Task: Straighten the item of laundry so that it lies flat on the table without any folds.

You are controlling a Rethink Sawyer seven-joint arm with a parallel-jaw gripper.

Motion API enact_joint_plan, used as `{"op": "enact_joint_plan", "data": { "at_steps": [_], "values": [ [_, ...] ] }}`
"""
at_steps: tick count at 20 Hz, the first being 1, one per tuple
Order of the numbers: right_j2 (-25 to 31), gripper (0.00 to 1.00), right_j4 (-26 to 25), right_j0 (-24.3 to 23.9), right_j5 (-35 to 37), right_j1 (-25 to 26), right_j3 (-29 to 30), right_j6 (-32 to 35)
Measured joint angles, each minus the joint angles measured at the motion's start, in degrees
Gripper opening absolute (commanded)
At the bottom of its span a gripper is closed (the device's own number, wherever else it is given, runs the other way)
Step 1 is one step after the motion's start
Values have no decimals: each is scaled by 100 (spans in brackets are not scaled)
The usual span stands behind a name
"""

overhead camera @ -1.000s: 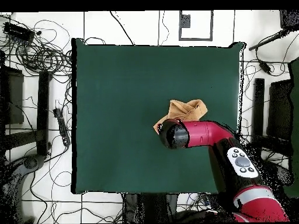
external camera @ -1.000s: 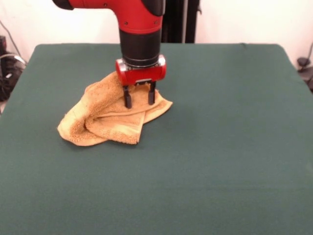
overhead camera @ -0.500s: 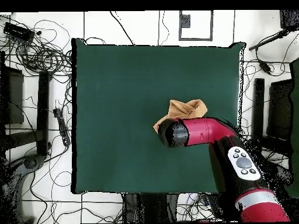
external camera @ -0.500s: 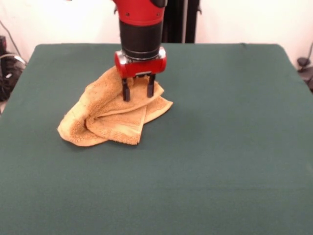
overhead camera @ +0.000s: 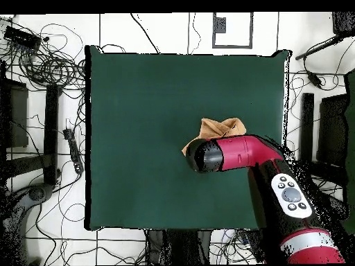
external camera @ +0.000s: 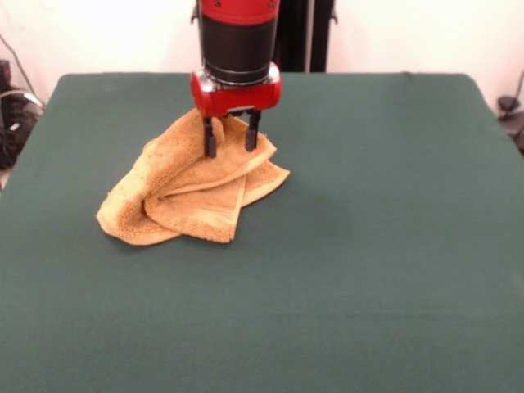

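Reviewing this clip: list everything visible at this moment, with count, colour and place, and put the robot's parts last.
towel: one, golden-orange, crumpled with folds, on the table in the left half of the front view, partly under the arm in the overhead view.
table: one, dark green cloth cover, fills most of the front view and the middle of the overhead view.
cables: many, black, on the white floor around the table in the overhead view.
arm: one, red and black, reaching over the towel from the bottom right of the overhead view.
gripper: one, red body with dark fingers, open, fingers hovering above the far part of the towel with nothing between them.
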Motion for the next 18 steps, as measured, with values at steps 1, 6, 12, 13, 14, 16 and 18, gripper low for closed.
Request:
{"op": "enact_joint_plan", "data": {
  "at_steps": [1,6,12,13,14,16,18],
  "values": [
    [0,100,-1,-4,0,-2,0,0],
    [0,100,-11,-11,0,30,1,0],
    [0,100,-57,-11,0,61,1,0],
    [0,100,-57,-11,0,61,2,0],
    [0,100,-57,-11,0,63,1,0],
    [0,100,-57,-11,0,72,0,0],
    [1,100,-57,-12,0,92,1,0]
  ]
}}
